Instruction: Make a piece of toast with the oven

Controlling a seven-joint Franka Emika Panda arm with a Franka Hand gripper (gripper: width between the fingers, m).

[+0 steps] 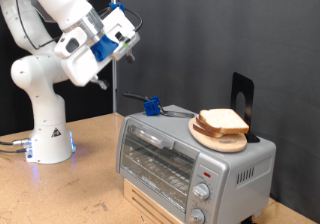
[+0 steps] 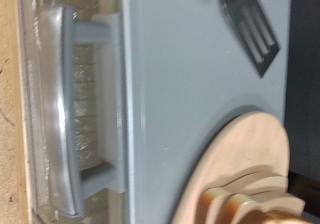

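Note:
The silver toaster oven (image 1: 175,162) stands at the exterior view's lower right with its glass door shut. Slices of pale bread (image 1: 224,121) lie on a round wooden plate (image 1: 206,136) on the oven's top. My gripper (image 1: 129,46) hangs high in the air, above and to the exterior view's left of the oven, touching nothing. The wrist view looks down on the oven's top (image 2: 165,94), its door handle (image 2: 62,104), the plate (image 2: 240,164) and the edge of the bread (image 2: 250,199). My fingers do not show there.
A spatula with a black handle and a blue block on it lies on the oven's top to the exterior view's left of the plate; its slotted blade shows in the wrist view (image 2: 250,29). A black stand (image 1: 243,96) rises behind the bread. The robot's base (image 1: 45,134) stands at the left on the wooden table (image 1: 70,194).

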